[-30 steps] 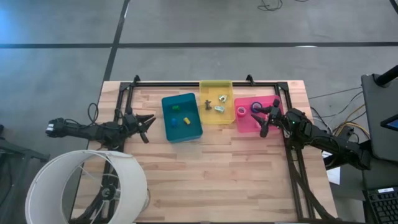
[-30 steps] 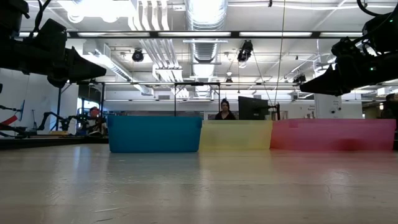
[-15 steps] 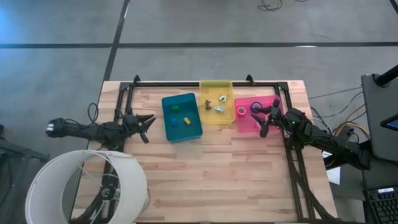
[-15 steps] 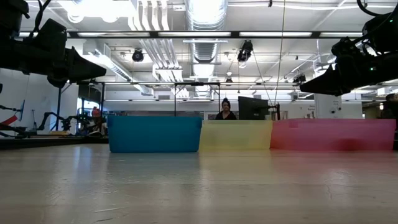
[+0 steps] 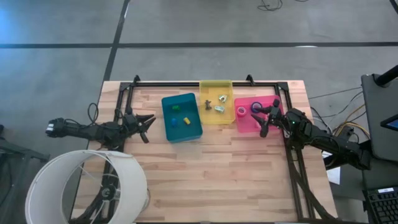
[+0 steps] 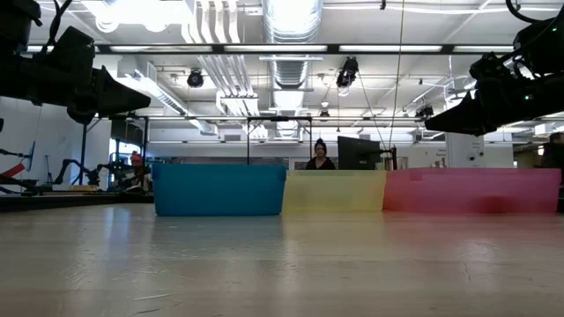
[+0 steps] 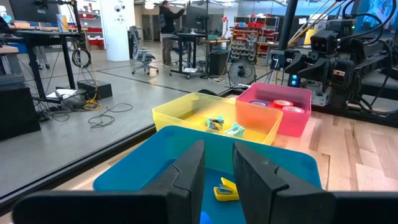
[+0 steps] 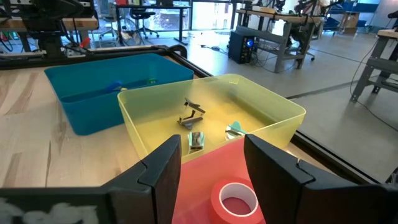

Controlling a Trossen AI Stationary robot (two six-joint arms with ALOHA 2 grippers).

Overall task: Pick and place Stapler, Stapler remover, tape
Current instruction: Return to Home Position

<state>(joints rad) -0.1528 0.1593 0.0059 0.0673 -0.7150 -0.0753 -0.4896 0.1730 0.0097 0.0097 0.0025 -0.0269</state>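
Observation:
Three bins stand in a row at the table's far middle. The blue bin (image 5: 181,117) holds small yellow, green and blue pieces, one yellow one (image 7: 225,190) shaped like a mini stapler. The yellow bin (image 5: 216,101) holds small claw-like stapler removers (image 8: 191,115). The pink bin (image 5: 249,123) holds tape: two pinkish-red rolls (image 8: 234,198) and a dark blue one (image 5: 255,107). My left gripper (image 5: 149,122) hovers open left of the blue bin, pointing level at it. My right gripper (image 5: 264,119) hovers open over the pink bin's near right part. Neither holds anything.
A black rail frame (image 5: 205,83) runs round the table's far and side edges. A large white round shade (image 5: 87,186) overhangs the near left corner. Bare wood (image 5: 217,174) fills the near half. A person (image 6: 319,155) is in the room far behind the bins.

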